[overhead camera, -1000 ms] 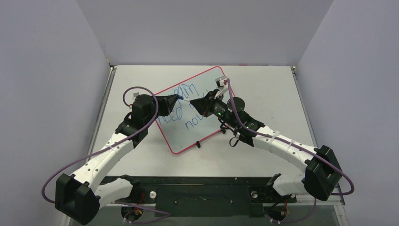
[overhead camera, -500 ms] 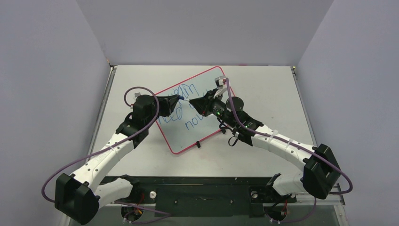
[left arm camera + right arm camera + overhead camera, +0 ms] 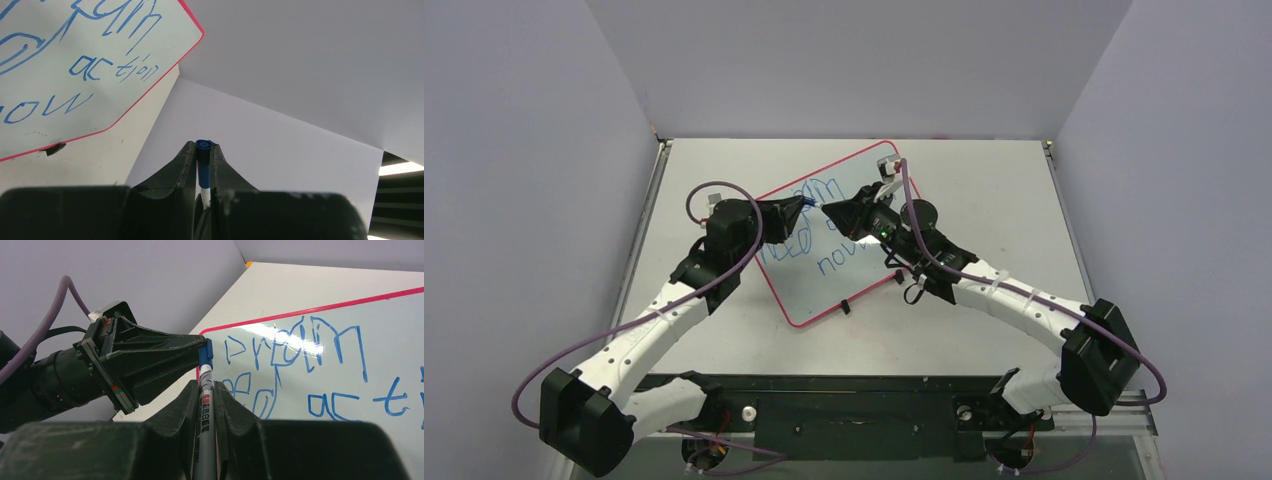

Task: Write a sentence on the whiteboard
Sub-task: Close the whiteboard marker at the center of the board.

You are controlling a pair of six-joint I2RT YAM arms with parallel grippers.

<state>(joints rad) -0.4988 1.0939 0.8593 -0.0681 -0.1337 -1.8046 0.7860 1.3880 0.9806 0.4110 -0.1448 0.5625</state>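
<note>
Meeting nose to nose over the whiteboard (image 3: 819, 295), with the left gripper (image 3: 805, 204) and the right gripper (image 3: 827, 207) all but touching at the tips. On the left: jaws pinched nearly shut on the blue cap (image 3: 202, 146), gripped right at the fingertips and poking just past them. On the right: jaws squeezed close around the grey barrel of the marker (image 3: 203, 435), clamped lengthwise between the fingers, printed red-and-black label turned toward the wrist camera. Straight ahead of the right jaws, in that wrist view — cap end of the marker lodged in the left fingertips, so held from both ends at once. Cannot tell whether pushed fully into the cap or only partway.

Below and beyond both pairs of jaws: lying flat on the grey table (image 3: 984, 190), turned at an angle, red rim all round, two small black clips (image 3: 845, 306) on the near edge. Ahead and to the right of the right jaws, scrawled in wobbly blue — the sentence (image 3: 300, 340), top row hard to read, the start of "action" beneath it. Up and to the left of the left jaws, in that wrist view, the same writing again, with "action" and "now" legible in the lower rows.
</note>
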